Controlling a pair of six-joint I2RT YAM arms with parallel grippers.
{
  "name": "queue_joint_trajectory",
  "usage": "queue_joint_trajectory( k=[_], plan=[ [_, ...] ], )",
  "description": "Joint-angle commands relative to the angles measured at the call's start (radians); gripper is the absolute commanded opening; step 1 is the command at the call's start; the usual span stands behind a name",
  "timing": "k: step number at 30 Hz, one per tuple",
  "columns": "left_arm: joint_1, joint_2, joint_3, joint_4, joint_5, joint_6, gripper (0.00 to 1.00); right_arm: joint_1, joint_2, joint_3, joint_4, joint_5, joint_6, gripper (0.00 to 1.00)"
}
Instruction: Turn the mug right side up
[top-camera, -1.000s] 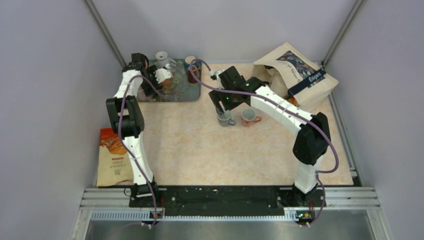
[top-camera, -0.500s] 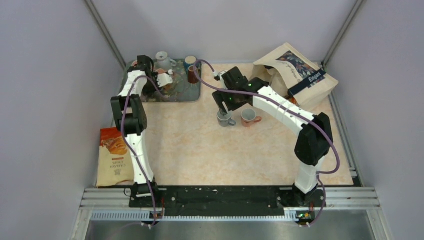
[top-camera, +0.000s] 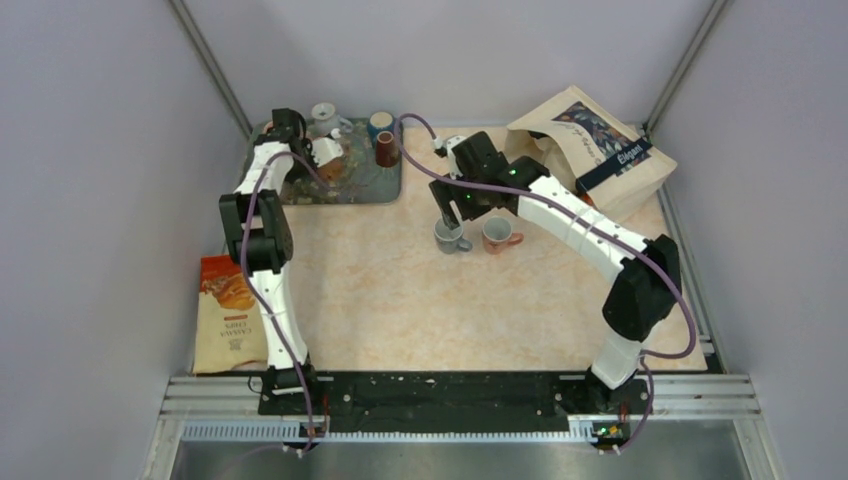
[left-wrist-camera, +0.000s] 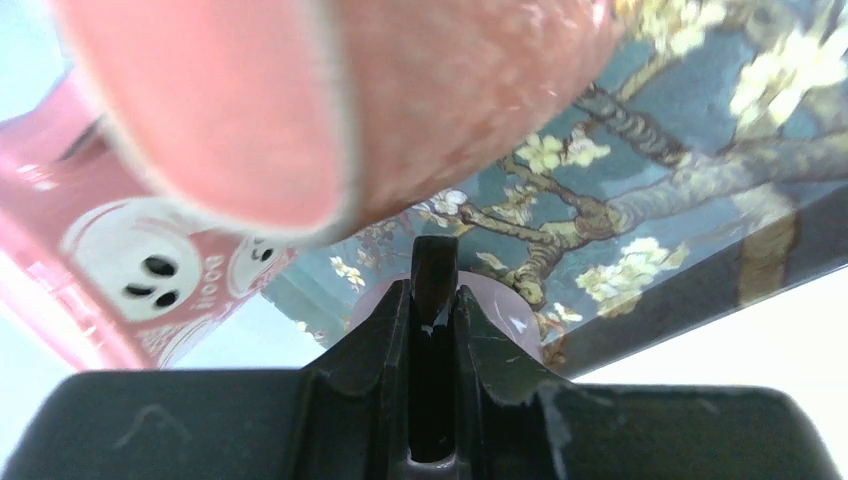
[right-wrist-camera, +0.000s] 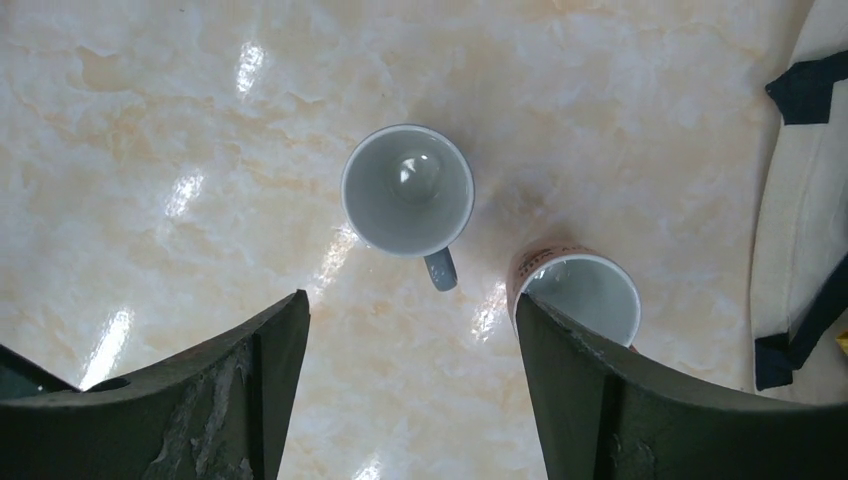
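Note:
The pink mug (left-wrist-camera: 330, 100) fills the top of the left wrist view, tilted over the flower-painted tray (left-wrist-camera: 640, 190), with one flat, pale-rimmed end facing the camera. My left gripper (left-wrist-camera: 435, 290) is shut on a thin dark piece just under the mug's body, which looks like its handle seen edge on. From above, the left gripper (top-camera: 330, 152) and a bit of the pink mug (top-camera: 340, 150) sit over the tray (top-camera: 385, 190) at the back left. My right gripper (right-wrist-camera: 410, 298) hangs open with nothing in it, above a grey mug (right-wrist-camera: 407, 190).
The grey mug (top-camera: 450, 237) and an orange mug (top-camera: 497, 235) stand upright mid-table. A white mug (top-camera: 323, 113), blue mug (top-camera: 380, 122) and dark red mug (top-camera: 385, 150) stand on the tray. A pink ghost-printed item (left-wrist-camera: 150, 270) lies beside the held mug. Paper bag (top-camera: 590, 150) back right, snack packet (top-camera: 230, 315) left.
The left gripper's jaws have gone from wide open to shut over the tray. The right gripper has drawn back slightly from the grey mug, still open.

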Motion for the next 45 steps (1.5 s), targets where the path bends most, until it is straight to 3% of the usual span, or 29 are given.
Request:
queue_joint_trajectory(
  k=[1, 6, 11, 14, 18, 25, 31, 35, 38, 45],
  plan=[
    [-0.001, -0.169, -0.011, 0.085, 0.12, -0.309, 0.0, -0.011, -0.101, -0.031, 0.088, -0.006, 0.003, 0.76],
    [-0.002, -0.282, -0.057, 0.051, 0.268, -0.64, 0.0, -0.01, -0.156, -0.123, 0.249, -0.109, 0.031, 0.77],
    [-0.002, -0.411, -0.257, 0.144, 0.426, -0.954, 0.0, -0.01, -0.183, -0.199, 0.386, -0.171, 0.079, 0.83],
    [-0.002, -0.47, -0.326, 0.175, 0.598, -1.109, 0.0, -0.01, -0.176, -0.22, 0.452, -0.213, 0.119, 0.99],
    [-0.032, -0.514, -0.364, 0.187, 0.832, -1.282, 0.0, -0.008, -0.163, -0.283, 0.631, -0.348, 0.247, 0.99],
    [-0.156, -0.611, -0.396, 0.227, 0.926, -1.43, 0.0, -0.009, -0.13, -0.359, 0.949, -0.498, 0.441, 0.99],
    [-0.209, -0.625, -0.391, 0.255, 1.069, -1.532, 0.0, -0.009, -0.106, -0.33, 0.948, -0.548, 0.461, 0.96],
    [-0.229, -0.645, -0.389, 0.256, 1.056, -1.512, 0.0, -0.013, -0.152, -0.343, 0.861, -0.467, 0.428, 0.96],
    [-0.235, -0.647, -0.39, 0.258, 1.074, -1.533, 0.0, -0.025, -0.184, -0.391, 0.929, -0.511, 0.457, 0.96],
    [-0.29, -0.645, -0.404, 0.363, 1.135, -1.645, 0.0, -0.024, -0.178, -0.431, 1.22, -0.674, 0.616, 0.72]
  ],
)
